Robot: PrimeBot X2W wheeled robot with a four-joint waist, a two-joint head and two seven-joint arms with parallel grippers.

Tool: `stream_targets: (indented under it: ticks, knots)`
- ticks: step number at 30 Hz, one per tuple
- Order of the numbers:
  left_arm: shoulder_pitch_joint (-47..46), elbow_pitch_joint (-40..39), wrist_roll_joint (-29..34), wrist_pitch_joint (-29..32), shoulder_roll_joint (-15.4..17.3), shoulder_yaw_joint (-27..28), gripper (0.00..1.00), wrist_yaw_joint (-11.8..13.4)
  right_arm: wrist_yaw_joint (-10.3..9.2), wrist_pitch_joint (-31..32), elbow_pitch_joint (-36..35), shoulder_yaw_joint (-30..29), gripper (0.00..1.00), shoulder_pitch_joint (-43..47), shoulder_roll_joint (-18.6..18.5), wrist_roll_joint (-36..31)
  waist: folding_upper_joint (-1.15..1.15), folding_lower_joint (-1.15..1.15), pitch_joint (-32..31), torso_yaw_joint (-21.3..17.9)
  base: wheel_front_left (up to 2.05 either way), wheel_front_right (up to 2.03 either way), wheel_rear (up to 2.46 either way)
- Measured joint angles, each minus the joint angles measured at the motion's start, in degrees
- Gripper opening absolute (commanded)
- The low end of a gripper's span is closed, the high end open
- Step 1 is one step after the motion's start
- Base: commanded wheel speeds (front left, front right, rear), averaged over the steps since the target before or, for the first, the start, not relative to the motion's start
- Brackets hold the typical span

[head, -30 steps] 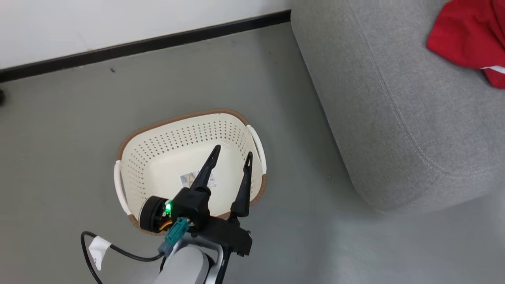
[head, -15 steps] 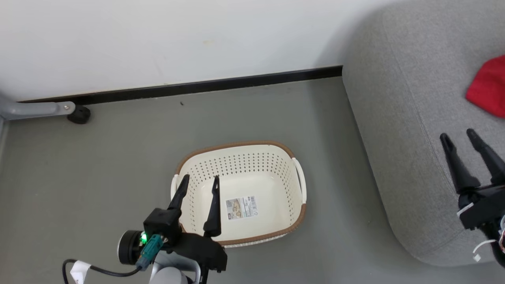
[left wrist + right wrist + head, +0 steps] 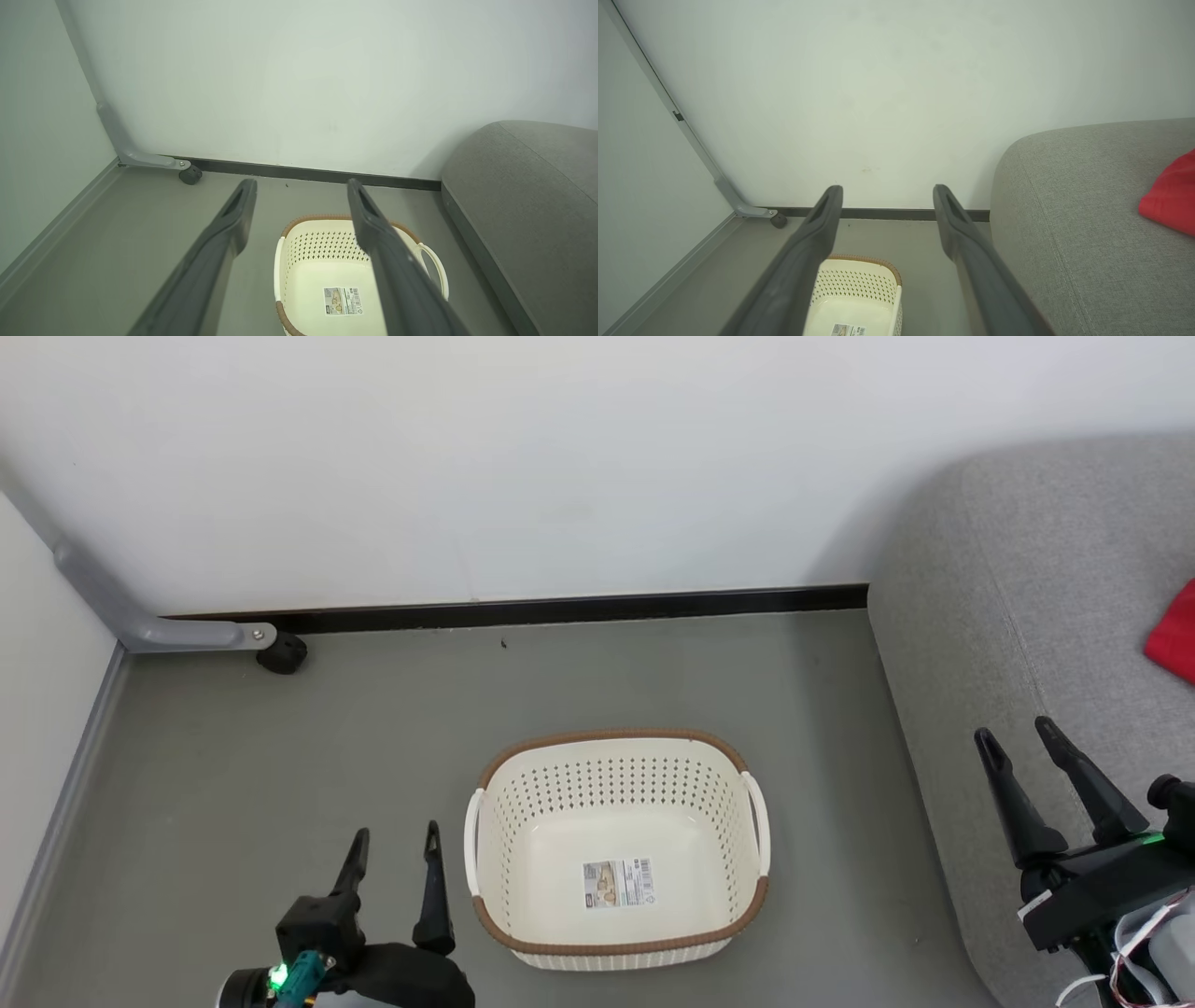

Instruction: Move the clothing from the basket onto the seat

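Left end effector (image 3: 396, 833) is wide open, holds nothing and touches nothing. It hangs over bare floor (image 3: 233, 775) just left of the basket (image 3: 616, 739), fingers (image 3: 433, 877) pointing toward the wall (image 3: 560, 476). Right end effector (image 3: 1013, 730) is also fully spread and empty, poised above the front edge of the seat (image 3: 1018, 597), no contact visible. Both wrist views agree: two dark fingers well apart, nothing between them.

Basket sits upright on the floor between the two arms, near the seat but apart from it. Inside, only a label (image 3: 616, 884) on the bottom, no fabric visible. Clothing (image 3: 1174, 639) is a red patch lying on the seat at the far right edge of the head view. The frame cuts it off, so can't tell how many garments or how they're spread. It's well apart from the right end effector.

Step judgement: transfer looks finished, with the basket empty and the red fabric on the seat. Arms look to be in a neutral pose. Next move, if any, needs no grasp: just confirm nothing red is in the basket (none seen) and keep both arms clear of basket and seat. Risk is low; the only snag is the left fingers bumping the basket.
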Motion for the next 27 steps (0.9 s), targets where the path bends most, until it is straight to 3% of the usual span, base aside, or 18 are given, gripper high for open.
stream_targets:
  ticks: [12, 27]
  knots:
    - [2.3, 0.4, 4.1, 0.0, 0.0, 6.5, 1.0, 0.0, -0.32, 0.0, -0.2, -3.1, 1.0, 3.1, 2.8, -4.1, 0.01, 0.01, -1.7, -1.6, 0.0, 0.0, 0.0]
    - [3.4, -0.1, 4.7, 0.0, -0.1, 5.6, 1.0, 0.0, -0.32, 0.0, -0.2, -5.8, 1.0, 5.7, 6.2, -8.1, 0.0, 0.01, -2.6, -1.3, 0.0, 0.0, 0.0]
